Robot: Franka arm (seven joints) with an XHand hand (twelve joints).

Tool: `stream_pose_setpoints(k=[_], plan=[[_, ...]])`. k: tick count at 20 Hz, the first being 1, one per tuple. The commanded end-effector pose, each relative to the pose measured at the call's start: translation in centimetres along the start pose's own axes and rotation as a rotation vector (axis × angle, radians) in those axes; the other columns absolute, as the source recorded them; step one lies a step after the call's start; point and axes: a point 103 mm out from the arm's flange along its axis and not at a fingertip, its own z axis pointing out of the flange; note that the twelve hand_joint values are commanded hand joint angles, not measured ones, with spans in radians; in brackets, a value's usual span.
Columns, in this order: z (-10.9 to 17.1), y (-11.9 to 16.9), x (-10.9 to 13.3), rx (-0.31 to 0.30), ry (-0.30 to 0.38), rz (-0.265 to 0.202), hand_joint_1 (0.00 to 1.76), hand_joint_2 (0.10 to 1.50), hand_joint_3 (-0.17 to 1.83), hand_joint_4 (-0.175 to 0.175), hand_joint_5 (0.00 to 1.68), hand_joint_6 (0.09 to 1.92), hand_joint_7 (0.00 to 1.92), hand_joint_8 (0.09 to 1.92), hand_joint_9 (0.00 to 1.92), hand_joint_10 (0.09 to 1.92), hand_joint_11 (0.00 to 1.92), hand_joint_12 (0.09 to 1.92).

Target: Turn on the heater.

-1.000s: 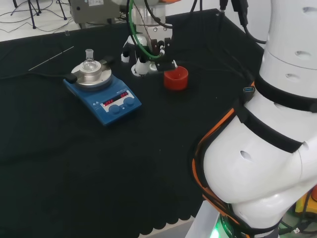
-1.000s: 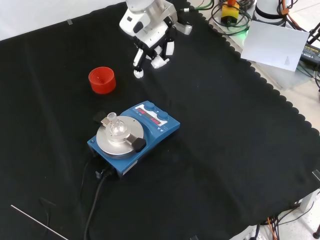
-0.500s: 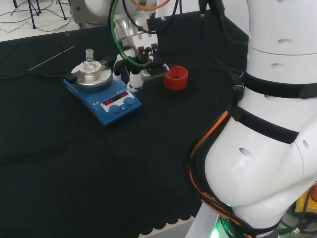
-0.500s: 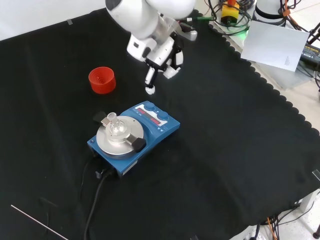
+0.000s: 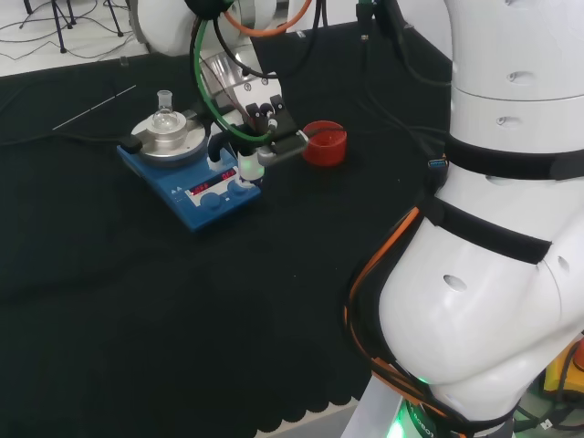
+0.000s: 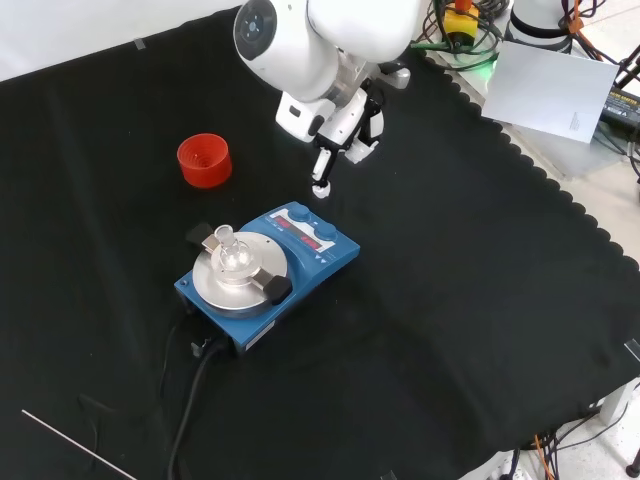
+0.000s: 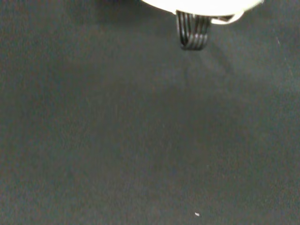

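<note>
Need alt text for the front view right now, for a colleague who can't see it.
The hand hangs just above the blue heater, one finger pointing down toward its knobs. A small glass flask sits on the heater's plate; a red ring stands apart on the cloth.

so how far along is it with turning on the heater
Done: the hand is beside the blue heater, one extended finger pointing down near its knobs, the other fingers curled. In hand: that approach, since the front view shows a gap between fingertip and knobs. Left: touching and working a control. A small flask sits on the plate.
</note>
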Motion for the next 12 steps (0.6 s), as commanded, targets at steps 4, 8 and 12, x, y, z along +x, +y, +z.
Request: stream_pose_setpoints(k=[4,8,12], plan=[[1.1,0.0,0.5,0.047,-0.012,-0.001,1.50,0.68,1.08,-0.044,0.29,0.51,1.87,1.64,1.92,1.52,1.90,1.52],[1.5,0.5,0.9,0.063,-0.019,-0.006,1.50,0.68,1.09,-0.042,0.29,0.48,1.87,1.64,1.92,1.52,1.90,1.52],[1.9,1.1,1.6,0.072,-0.029,-0.015,1.50,0.68,1.09,-0.040,0.29,0.47,1.87,1.64,1.92,1.52,1.90,1.52]])
